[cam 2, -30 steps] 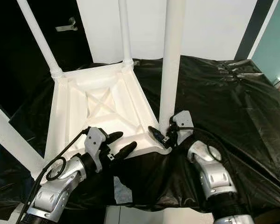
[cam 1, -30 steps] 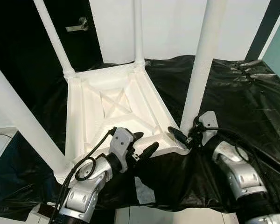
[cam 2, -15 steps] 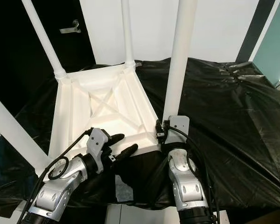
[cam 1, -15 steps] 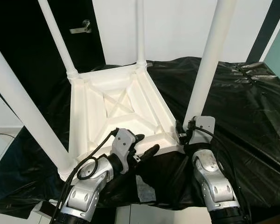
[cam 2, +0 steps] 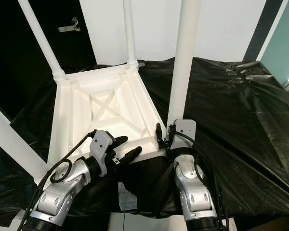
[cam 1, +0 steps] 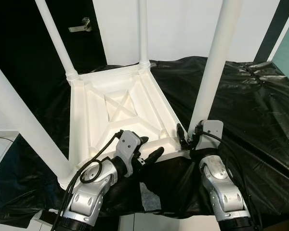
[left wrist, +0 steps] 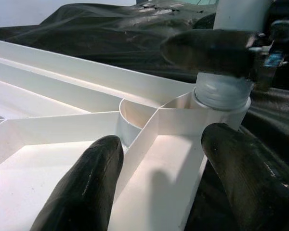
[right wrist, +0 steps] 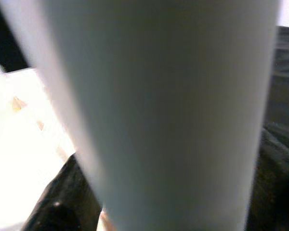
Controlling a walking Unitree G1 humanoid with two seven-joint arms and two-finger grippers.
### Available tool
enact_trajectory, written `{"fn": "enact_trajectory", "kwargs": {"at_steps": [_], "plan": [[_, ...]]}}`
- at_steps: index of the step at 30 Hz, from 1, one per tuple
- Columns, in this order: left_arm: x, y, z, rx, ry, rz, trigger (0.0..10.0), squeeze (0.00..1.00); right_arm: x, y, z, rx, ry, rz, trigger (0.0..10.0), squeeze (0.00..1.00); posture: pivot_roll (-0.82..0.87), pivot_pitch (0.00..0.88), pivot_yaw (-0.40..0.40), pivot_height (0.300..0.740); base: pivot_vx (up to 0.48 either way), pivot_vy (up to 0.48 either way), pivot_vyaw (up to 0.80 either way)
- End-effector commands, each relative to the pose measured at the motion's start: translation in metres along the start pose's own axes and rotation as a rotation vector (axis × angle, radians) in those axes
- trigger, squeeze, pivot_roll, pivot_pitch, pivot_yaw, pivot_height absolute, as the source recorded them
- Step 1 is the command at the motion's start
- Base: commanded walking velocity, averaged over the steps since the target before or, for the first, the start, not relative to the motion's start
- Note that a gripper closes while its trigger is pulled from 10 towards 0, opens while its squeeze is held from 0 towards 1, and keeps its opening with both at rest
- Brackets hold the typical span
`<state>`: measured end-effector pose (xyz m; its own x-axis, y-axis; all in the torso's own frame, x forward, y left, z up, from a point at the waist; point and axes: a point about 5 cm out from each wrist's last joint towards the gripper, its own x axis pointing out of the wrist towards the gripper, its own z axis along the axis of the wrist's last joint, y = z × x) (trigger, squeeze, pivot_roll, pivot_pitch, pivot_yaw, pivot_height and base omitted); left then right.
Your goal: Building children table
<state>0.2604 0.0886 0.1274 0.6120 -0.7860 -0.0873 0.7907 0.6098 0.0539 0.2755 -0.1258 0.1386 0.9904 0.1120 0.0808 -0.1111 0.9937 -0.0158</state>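
A white children's table (cam 1: 94, 120) lies upside down on a black sheet, its legs pointing up. My left gripper (cam 1: 150, 147) is open over the table's near rim, one finger inside the frame and one outside, close to the socket of the near right leg (left wrist: 221, 91). My right gripper (cam 1: 187, 136) is at the base of that near right leg (cam 1: 214, 62). One black finger (cam 1: 180, 131) lies against the leg's left side and the other is hidden behind it. In the right wrist view the leg (right wrist: 173, 106) stands very close, with a finger (right wrist: 58, 207) beside it.
The black plastic sheet (cam 1: 250, 101) covers the work surface and is wrinkled at the right. A dark door with a metal handle (cam 1: 79, 26) stands at the back left, next to a white wall. The near left leg (cam 1: 19, 120) slants across the left side.
My right arm has swung in from the right and now reaches forward at the leg's base, its fingers around the leg. My left gripper has stayed at the rim.
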Motion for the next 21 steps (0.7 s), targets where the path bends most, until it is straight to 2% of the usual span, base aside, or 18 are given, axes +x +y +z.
{"fn": "enact_trajectory", "kwargs": {"at_steps": [1,2,4,5,6,7,8,9,10,14,15,17,19,20,21], "plan": [[-0.003,0.003,-0.001,0.009,0.019,0.059,10.0,0.00,-0.007,-0.009,0.001,0.010,-0.009,0.060,10.0,1.00,-0.02,0.000,0.008,0.740,0.000,0.000,0.00],[-0.003,0.003,-0.001,0.009,0.019,0.059,10.0,0.00,-0.007,-0.009,0.001,0.010,-0.009,0.060,10.0,1.00,-0.02,0.000,0.008,0.740,0.000,0.000,0.00],[-0.003,0.003,-0.001,0.017,0.021,0.063,10.0,0.00,-0.014,-0.021,0.001,0.009,-0.013,0.165,10.0,1.00,-0.02,0.000,0.006,0.740,0.000,0.000,0.00],[-0.004,0.003,-0.001,0.018,0.021,0.065,10.0,0.00,-0.016,-0.026,0.001,-0.011,-0.010,0.223,10.0,0.79,-0.02,0.000,0.004,0.740,0.000,0.000,0.00],[-0.003,0.004,-0.001,0.019,0.021,0.067,10.0,0.00,-0.017,-0.030,0.001,-0.019,-0.006,0.279,10.0,0.79,-0.02,0.000,0.003,0.740,0.000,0.000,0.00],[-0.003,0.004,-0.001,0.019,0.021,0.067,10.0,0.00,-0.017,-0.030,0.001,-0.019,-0.006,0.279,10.0,0.79,-0.02,0.000,0.003,0.740,0.000,0.000,0.00],[-0.003,0.004,-0.001,0.019,0.021,0.068,10.0,0.00,-0.018,-0.032,0.002,-0.023,-0.003,0.312,10.0,0.00,-0.02,0.000,0.003,0.740,0.000,0.000,0.00],[-0.003,0.005,-0.001,0.019,0.020,0.069,10.0,0.00,-0.017,-0.036,0.002,-0.048,0.007,0.372,10.0,0.00,-0.02,0.000,0.005,0.740,0.000,0.000,0.00],[-0.003,0.005,-0.001,0.019,0.020,0.069,10.0,0.00,-0.017,-0.036,0.002,-0.048,0.007,0.372,10.0,0.00,-0.02,0.000,0.005,0.740,0.000,0.000,0.00],[-0.002,0.005,0.001,0.025,0.017,0.062,10.0,0.00,-0.005,-0.044,0.002,-0.121,0.039,0.515,10.0,0.00,-0.02,0.000,0.003,0.740,0.000,0.000,0.00],[-0.002,0.005,0.001,0.025,0.017,0.062,10.0,0.00,-0.005,-0.044,0.002,-0.121,0.039,0.515,10.0,0.00,-0.02,0.000,0.003,0.740,0.000,0.000,0.00],[-0.001,0.004,0.001,0.028,0.020,0.049,10.0,0.00,0.003,-0.039,0.003,-0.138,0.056,0.615,10.0,0.00,-0.02,0.000,0.004,0.740,0.000,0.000,0.00],[-0.001,0.004,0.001,0.031,0.021,0.042,10.0,0.00,0.007,-0.035,0.002,-0.149,0.066,0.663,10.0,0.00,-0.02,0.000,0.003,0.740,0.000,0.000,0.00],[-0.001,0.003,0.002,0.034,0.021,0.037,10.0,0.00,0.010,-0.031,0.000,-0.167,0.077,0.711,6.5,0.00,-0.02,0.000,0.003,0.740,0.000,0.000,0.00],[-0.001,0.003,0.002,0.034,0.021,0.037,10.0,0.00,0.010,-0.031,0.000,-0.167,0.077,0.711,6.5,0.00,-0.02,0.000,0.003,0.740,0.000,0.000,0.00]]}}
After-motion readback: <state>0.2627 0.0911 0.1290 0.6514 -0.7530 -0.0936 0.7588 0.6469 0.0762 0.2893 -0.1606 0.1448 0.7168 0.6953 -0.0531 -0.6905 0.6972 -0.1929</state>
